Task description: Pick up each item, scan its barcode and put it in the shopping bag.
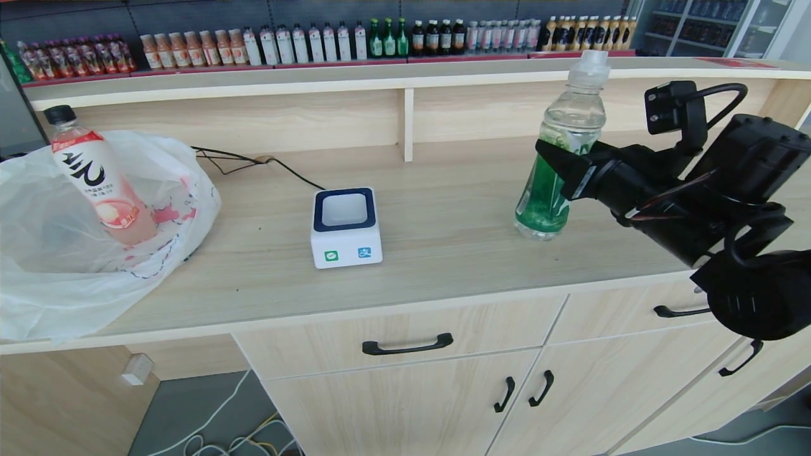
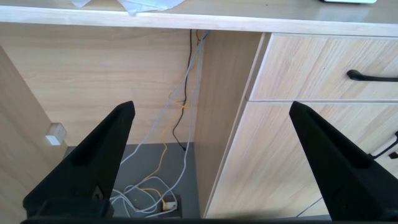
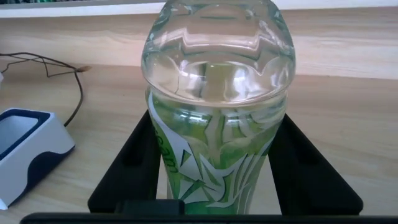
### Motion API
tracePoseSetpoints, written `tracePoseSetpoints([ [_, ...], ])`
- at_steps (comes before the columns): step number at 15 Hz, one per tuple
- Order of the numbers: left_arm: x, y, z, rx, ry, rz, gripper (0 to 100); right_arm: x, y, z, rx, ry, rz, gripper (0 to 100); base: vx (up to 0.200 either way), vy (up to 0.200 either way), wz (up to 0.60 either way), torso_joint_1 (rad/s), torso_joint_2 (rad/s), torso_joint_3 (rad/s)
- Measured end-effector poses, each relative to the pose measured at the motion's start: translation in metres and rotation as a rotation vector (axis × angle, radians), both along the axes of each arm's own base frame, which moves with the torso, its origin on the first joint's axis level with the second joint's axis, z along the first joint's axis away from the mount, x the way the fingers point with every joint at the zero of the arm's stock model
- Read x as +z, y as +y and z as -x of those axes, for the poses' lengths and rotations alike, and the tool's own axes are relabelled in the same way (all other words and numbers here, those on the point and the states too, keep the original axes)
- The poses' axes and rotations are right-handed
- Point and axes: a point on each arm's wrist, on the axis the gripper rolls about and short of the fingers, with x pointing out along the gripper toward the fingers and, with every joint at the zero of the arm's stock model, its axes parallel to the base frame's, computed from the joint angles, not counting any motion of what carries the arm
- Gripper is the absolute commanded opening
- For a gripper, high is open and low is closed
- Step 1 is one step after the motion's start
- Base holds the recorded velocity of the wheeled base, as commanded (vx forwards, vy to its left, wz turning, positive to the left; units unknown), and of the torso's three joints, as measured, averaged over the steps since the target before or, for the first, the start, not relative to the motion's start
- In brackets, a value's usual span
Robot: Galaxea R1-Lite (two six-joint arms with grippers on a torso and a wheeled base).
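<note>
A clear bottle with a green label (image 1: 564, 158) is held up above the right side of the wooden counter (image 1: 443, 240). My right gripper (image 1: 557, 161) is shut on its middle. In the right wrist view the bottle (image 3: 217, 106) sits between the two black fingers (image 3: 127, 168), which press its sides at the right gripper (image 3: 217, 118). The white scanner (image 1: 345, 228) with a dark blue rim sits mid-counter, also seen as the scanner (image 3: 25, 143). The white shopping bag (image 1: 63, 253) lies at the left with a pink bottle (image 1: 101, 183) leaning in it. My left gripper (image 2: 211, 106) hangs open below the counter edge, holding nothing.
A black cable (image 1: 253, 161) runs along the counter from the back to the scanner. A raised shelf ledge (image 1: 405, 82) bounds the counter's far side, with rows of bottles behind. Drawers and doors with black handles (image 1: 407, 345) sit below. Loose cables (image 2: 168, 180) lie on the floor.
</note>
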Motion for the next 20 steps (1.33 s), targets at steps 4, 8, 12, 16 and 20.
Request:
tracePoseSetpoints([
  [4,0.0,0.0,0.0,0.0,0.001,0.0,100,0.005,0.004,0.027,0.03,0.021,0.024,0,0.0,0.0,0.0,0.0,0.0,0.0],
  [8,0.0,0.0,0.0,0.0,0.002,-0.001,100,0.006,0.015,0.07,0.103,-0.009,0.096,0,0.0,0.0,0.0,0.0,0.0,0.0],
  [12,0.0,0.0,0.0,0.0,0.002,-0.009,100,0.005,0.003,0.109,0.107,-0.052,0.161,0,0.0,0.0,0.0,0.0,0.0,0.0],
  [16,0.0,0.0,0.0,0.0,0.002,-0.009,100,-0.003,-0.01,0.137,0.127,-0.045,0.161,0,0.0,0.0,0.0,0.0,0.0,0.0],
  [20,0.0,0.0,0.0,0.0,0.002,-0.009,100,-0.008,-0.014,0.154,0.268,0.002,0.075,0,0.0,0.0,0.0,0.0,0.0,0.0],
])
